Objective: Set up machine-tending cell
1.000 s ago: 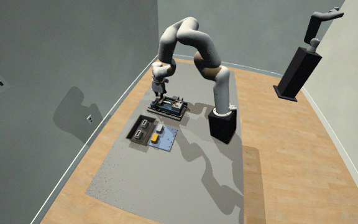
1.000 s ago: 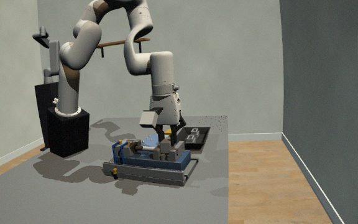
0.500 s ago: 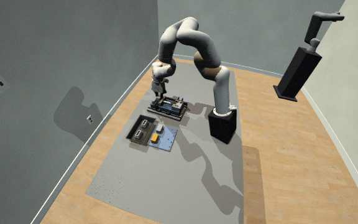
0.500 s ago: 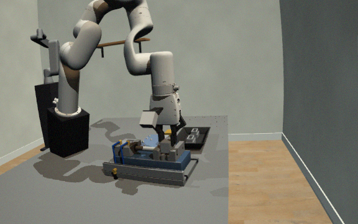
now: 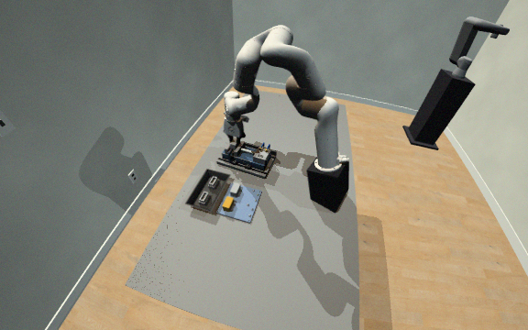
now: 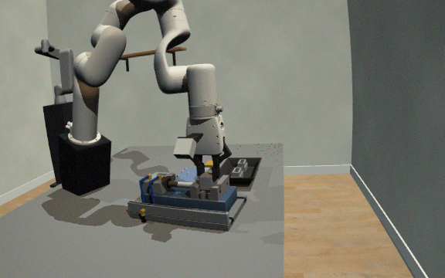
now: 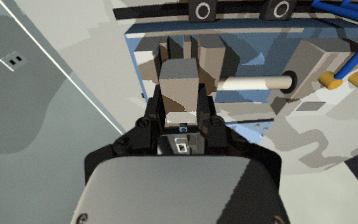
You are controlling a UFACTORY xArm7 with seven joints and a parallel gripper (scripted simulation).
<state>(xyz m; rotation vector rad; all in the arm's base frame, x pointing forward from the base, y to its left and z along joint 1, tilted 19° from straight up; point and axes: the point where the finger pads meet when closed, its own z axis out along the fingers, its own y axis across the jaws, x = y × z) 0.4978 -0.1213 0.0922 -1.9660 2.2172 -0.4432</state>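
Observation:
My gripper is shut on a grey aluminium blank, held from above by its long sides. The blank is low in the opening of the blue vise, between the jaw blocks, at the end away from the blue hoses. I cannot tell whether it rests on the low bars. In the overhead view the gripper stands over the vise's left end. The infeed plate holds one aluminium blank and one brass blank. The outfeed tray holds two finished parts.
The arm's black pedestal stands right of the vise. A pale piston rod runs from the moving jaw toward the hose end. A second robot arm on a black pedestal is far off at the back right.

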